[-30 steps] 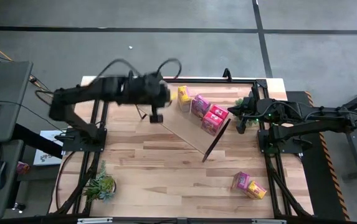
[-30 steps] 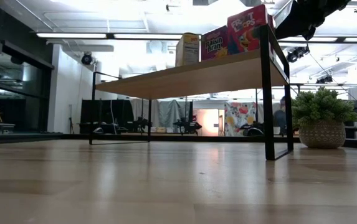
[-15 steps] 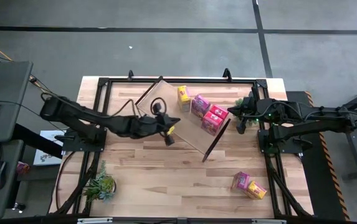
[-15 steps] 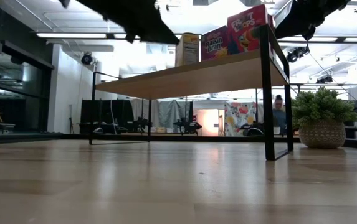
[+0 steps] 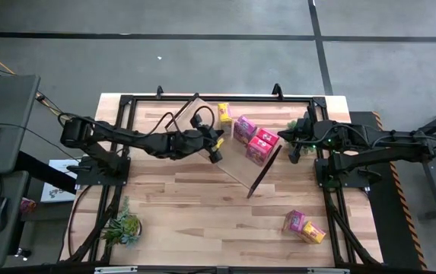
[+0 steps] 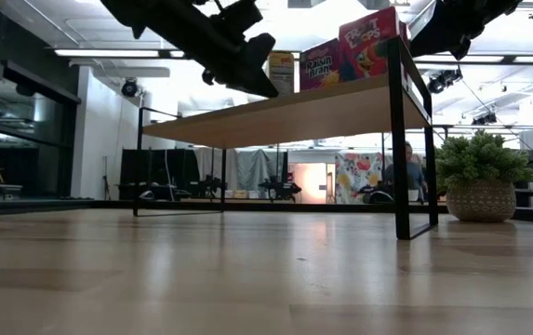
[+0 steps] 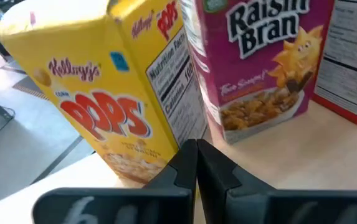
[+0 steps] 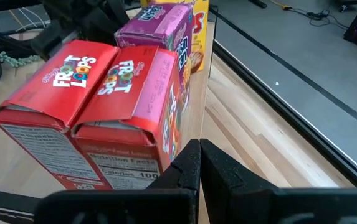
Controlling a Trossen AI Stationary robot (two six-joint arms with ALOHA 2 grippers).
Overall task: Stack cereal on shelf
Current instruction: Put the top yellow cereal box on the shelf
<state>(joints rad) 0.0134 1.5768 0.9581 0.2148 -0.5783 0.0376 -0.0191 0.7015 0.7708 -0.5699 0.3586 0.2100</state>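
Left pincer (image 7: 196, 163), pressed together, sits just before a yellow Pops box (image 7: 100, 99) and magenta Raisin Bran box (image 7: 257, 68); right pincer (image 8: 199, 163) likewise pressed together.

Four boxes (image 5: 244, 132) crowd the shelf's (image 5: 195, 114) right half.

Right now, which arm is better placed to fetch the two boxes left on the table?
Right. The pink and yellow boxes lie on its side of the table; the right gripper is empty, while the left gripper reaches over the shelf.
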